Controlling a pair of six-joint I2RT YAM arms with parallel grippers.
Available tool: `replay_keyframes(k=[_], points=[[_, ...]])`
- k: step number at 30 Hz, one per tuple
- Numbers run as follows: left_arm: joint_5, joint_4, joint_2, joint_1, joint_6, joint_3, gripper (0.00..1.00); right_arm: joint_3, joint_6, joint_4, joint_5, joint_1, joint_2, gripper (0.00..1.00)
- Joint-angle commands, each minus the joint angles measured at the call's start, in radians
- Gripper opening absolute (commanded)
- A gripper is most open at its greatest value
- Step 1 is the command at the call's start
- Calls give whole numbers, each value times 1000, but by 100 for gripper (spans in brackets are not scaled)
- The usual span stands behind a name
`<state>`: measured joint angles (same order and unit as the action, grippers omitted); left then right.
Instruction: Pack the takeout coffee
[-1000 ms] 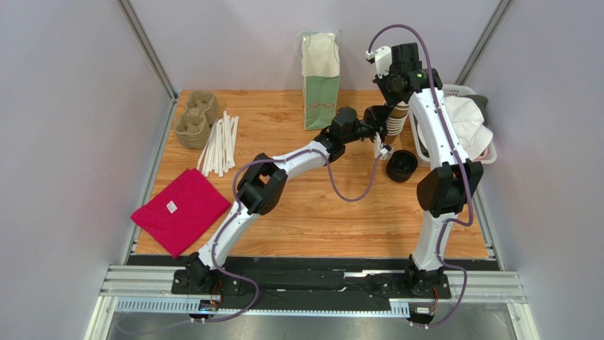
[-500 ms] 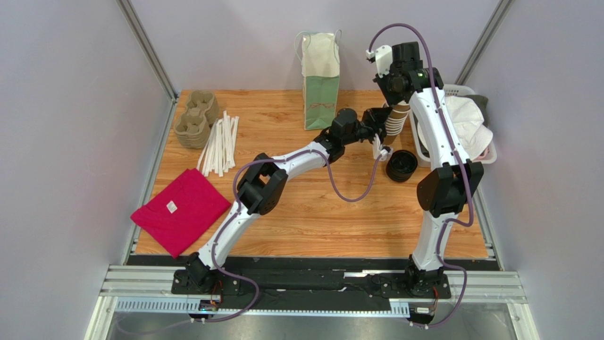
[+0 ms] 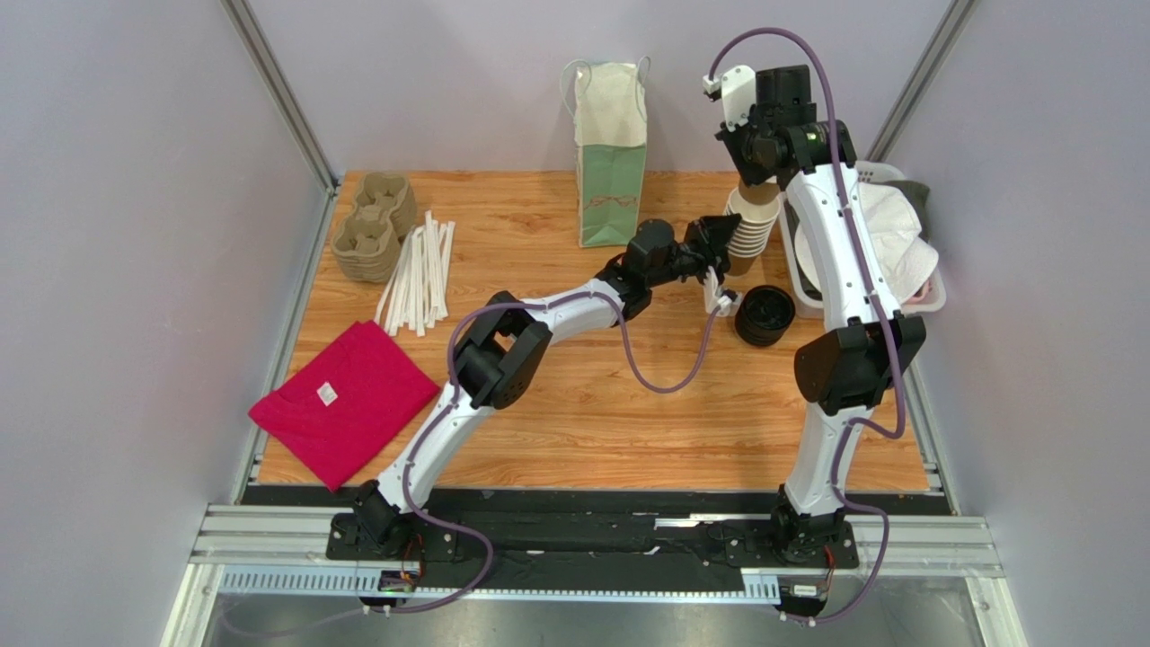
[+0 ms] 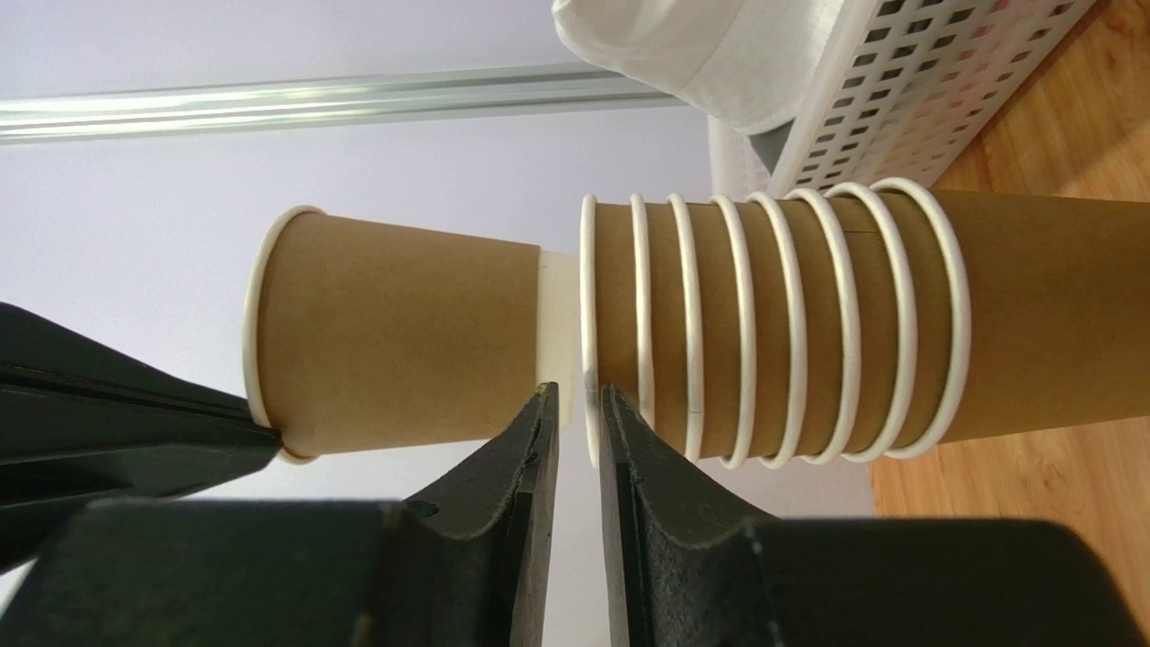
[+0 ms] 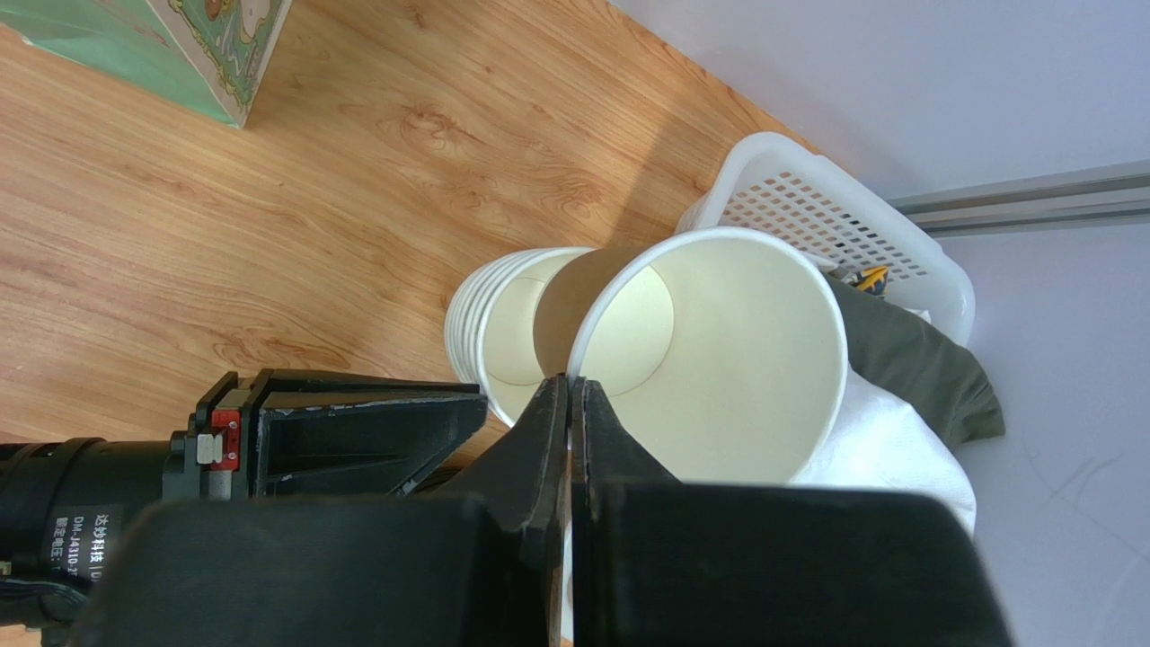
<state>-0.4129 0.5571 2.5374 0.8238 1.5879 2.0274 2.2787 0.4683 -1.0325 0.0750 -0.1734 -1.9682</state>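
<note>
No lidded takeout coffee shows in any view. My right gripper (image 5: 571, 391) is shut on the rim of a single lidless brown paper cup (image 5: 716, 357), held just above the stack of brown cups (image 3: 747, 236). In the left wrist view that cup (image 4: 398, 344) has come almost free of the stack (image 4: 810, 324). My left gripper (image 4: 578, 405) is at the stack's top rim. Its jaws stand a narrow gap apart, with that rim between the tips and daylight beside it. A pile of black round lids (image 3: 764, 313) lies on the table in front of the stack.
A green paper bag (image 3: 610, 135) stands at the back centre. A white basket (image 3: 884, 173) holding white and dark cloth sits at the right edge. Pulp cup carriers (image 3: 375, 223), white straws (image 3: 419, 270) and a red cloth (image 3: 344, 398) lie on the left.
My right gripper has risen, drawing the single cup up out of the stack. My left gripper has shifted slightly at the stack's rim.
</note>
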Motion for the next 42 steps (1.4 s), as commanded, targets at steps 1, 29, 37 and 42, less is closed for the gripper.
replay_keyframes(k=[1, 29, 37, 42], points=[[-52, 95, -92, 5, 6, -47, 27, 51, -11, 40, 9, 0, 75, 0], [8, -655, -1534, 5, -759, -1010, 88, -162, -66, -138, -184, -185, 443, 0], [174, -1088, -1873, -73, -1173, -1001, 91, -398, -114, -118, -274, -287, 485, 0], [206, -1216, -1993, -106, -1373, -1038, 92, -514, -174, -68, -317, -348, 471, 0]])
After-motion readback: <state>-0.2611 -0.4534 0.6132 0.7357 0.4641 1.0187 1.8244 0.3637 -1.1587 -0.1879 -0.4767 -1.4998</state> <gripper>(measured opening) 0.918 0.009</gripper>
